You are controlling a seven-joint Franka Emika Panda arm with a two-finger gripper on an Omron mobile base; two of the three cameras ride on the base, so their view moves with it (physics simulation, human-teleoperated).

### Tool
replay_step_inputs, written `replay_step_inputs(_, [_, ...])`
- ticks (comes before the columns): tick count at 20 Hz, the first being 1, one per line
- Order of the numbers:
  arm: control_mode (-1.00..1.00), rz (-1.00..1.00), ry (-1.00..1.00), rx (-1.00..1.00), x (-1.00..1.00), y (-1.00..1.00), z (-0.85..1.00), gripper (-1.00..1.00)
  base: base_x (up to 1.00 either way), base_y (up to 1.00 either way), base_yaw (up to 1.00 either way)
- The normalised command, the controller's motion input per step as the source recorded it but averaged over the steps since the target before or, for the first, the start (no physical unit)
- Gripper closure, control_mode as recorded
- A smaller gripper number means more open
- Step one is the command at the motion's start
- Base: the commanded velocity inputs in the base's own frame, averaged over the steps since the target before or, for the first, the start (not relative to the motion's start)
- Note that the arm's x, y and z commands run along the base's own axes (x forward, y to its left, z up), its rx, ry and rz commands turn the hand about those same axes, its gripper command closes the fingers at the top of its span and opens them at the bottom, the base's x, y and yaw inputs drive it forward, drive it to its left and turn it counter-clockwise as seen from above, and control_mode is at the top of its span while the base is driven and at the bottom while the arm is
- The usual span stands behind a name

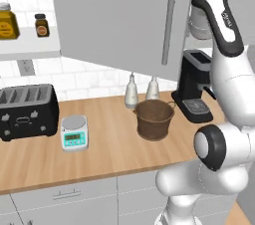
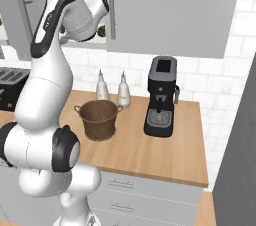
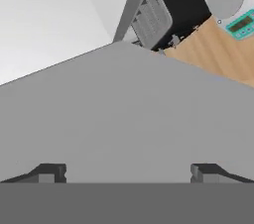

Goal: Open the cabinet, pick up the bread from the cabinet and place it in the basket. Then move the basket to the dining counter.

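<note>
The claw [image 3: 128,173] is spread wide and empty, facing the grey cabinet door. Beyond, the round brown woven basket [image 1: 155,118] waits on the light wood bench [image 1: 114,144]. Farther up, the large grey cabinet [image 1: 119,15] stands open; the dark bread [image 2: 102,31] seems to sit at the shelf edge. Best approach level, straddling the roll before closing.

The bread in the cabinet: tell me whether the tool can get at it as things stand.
Probably yes. The cabinet door is swung open over the counter, the arm already reaches up behind it toward the shelf, and the tool is open. A small dark lump there may be the bread, mostly hidden by the arm.
</note>
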Motion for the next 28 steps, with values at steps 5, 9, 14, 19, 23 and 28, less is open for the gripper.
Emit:
replay_step_inputs(5, [-1.00, 0.34, 0.19, 0.07, -0.61, 1.00, 0.29, -1.00, 0.00, 0.00, 0.00])
replay_step_inputs(9, [-1.00, 0.32, 0.17, 0.05, -0.62, 1.00, 0.21, -1.00, 0.00, 0.00, 0.00])
replay_step_inputs(14, [-1.00, 0.24, 0.11, 0.03, -0.26, 1.00, 0.03, -1.00, 0.00, 0.00, 0.00])
replay_step_inputs(19, [-1.00, 0.03, 0.04, -0.04, 0.11, 0.90, -0.08, -1.00, 0.00, 0.00, 0.00])
replay_step_inputs(23, [-1.00, -0.05, -0.07, -0.31, -0.18, -0.65, 0.00, -1.00, 0.00, 0.00, 0.00])
replay_step_inputs(28, [-1.00, -0.13, -0.22, -0.29, -0.33, -1.00, 0.00, -1.00, 0.00, 0.00, 0.00])
